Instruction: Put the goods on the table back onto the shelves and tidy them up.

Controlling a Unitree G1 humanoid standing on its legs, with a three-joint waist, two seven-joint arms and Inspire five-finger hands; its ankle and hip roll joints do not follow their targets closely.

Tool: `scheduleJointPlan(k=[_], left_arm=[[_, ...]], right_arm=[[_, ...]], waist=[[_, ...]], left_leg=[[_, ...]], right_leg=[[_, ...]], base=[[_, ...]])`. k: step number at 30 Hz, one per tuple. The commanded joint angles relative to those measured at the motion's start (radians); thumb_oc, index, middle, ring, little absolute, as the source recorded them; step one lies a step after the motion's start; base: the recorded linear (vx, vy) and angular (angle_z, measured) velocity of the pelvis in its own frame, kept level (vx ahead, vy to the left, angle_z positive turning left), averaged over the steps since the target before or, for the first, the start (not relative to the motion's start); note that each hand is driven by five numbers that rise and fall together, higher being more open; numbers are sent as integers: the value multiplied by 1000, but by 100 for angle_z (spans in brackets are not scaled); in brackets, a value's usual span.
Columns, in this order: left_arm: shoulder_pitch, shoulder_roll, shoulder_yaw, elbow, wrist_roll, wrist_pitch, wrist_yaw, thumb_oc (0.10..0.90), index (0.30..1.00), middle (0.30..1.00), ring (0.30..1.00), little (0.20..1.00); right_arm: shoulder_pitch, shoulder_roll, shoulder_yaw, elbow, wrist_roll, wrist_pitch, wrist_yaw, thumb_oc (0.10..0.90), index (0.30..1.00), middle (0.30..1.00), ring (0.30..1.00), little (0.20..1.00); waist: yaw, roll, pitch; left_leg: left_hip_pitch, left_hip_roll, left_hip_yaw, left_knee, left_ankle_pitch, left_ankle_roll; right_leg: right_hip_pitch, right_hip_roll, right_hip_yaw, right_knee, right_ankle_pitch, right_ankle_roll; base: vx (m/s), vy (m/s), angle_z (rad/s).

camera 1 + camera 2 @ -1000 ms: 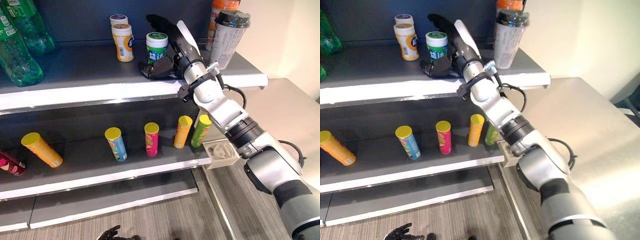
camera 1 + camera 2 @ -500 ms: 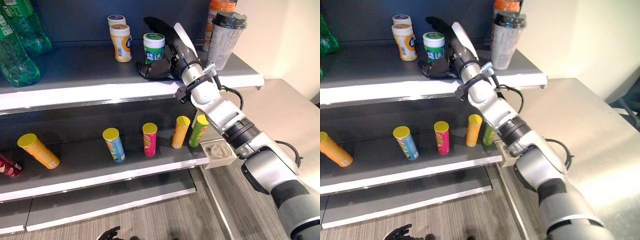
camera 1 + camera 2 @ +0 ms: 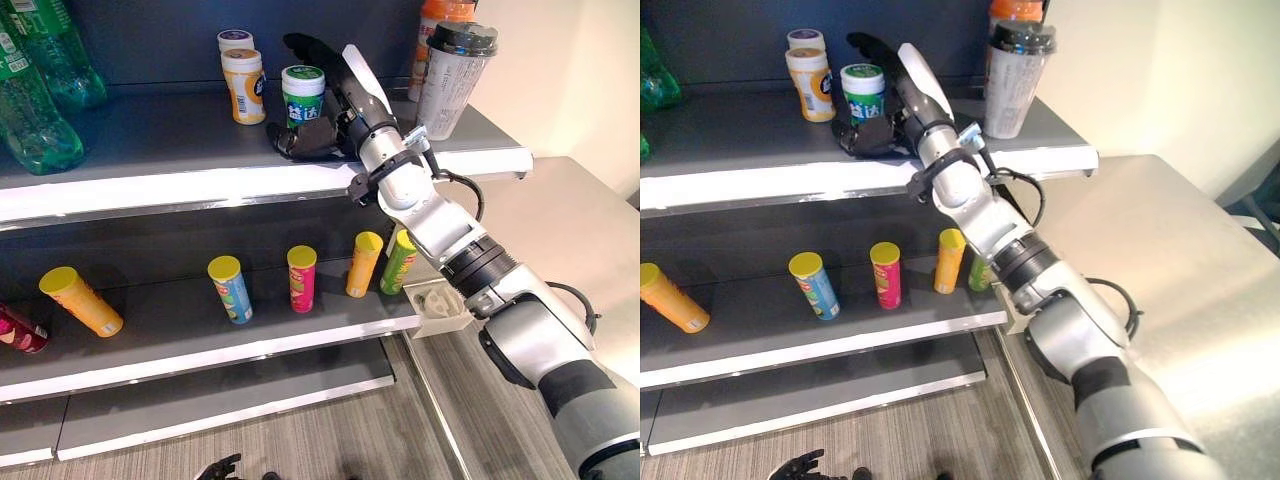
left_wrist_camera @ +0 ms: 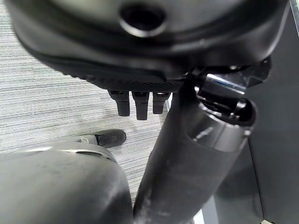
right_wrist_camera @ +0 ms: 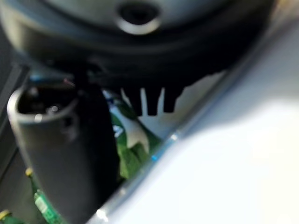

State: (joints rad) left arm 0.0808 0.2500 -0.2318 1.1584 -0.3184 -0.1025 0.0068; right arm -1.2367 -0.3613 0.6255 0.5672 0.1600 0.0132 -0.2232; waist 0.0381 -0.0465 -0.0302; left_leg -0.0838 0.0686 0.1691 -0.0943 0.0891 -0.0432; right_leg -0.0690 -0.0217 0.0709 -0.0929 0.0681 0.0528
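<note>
The right hand is on the top shelf, its fingers spread around the green-and-white jar: fingers reaching behind it, thumb curled low in front, though whether they actually press on the jar cannot be told. The jar stands upright just beside an orange-labelled jar with a purple-lidded one behind it; a tall grey-white cup stands well to the right and green bottles at the far left. On the shelf below, five slim cans stand in a row, and the left hand hangs low over the floor, fingers loosely extended.
</note>
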Motion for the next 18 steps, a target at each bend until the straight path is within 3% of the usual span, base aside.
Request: scheduleJointPlan(k=[1, 18], left_arm=[[-79, 31, -44, 16, 19, -23, -9, 800, 900, 900, 900, 900], [-76, 16, -27, -12, 32, -22, 2, 800, 900, 900, 900, 900]], right_arm=[[-105, -4, -86, -5, -40, -32, -32, 800, 900, 900, 900, 900], [29, -24, -131, -275, -101, -45, -18, 800, 900, 900, 900, 900]], waist=[[37, 1, 32], [33, 6, 44]], left_leg=[[60, -37, 50, 7, -121, 3], [56, -57, 56, 7, -131, 21]], right_leg=[[53, -75, 32, 6, -7, 118], [45, -102, 36, 6, 28, 132]], base=[[-15, 32, -1], [-1, 2, 0]])
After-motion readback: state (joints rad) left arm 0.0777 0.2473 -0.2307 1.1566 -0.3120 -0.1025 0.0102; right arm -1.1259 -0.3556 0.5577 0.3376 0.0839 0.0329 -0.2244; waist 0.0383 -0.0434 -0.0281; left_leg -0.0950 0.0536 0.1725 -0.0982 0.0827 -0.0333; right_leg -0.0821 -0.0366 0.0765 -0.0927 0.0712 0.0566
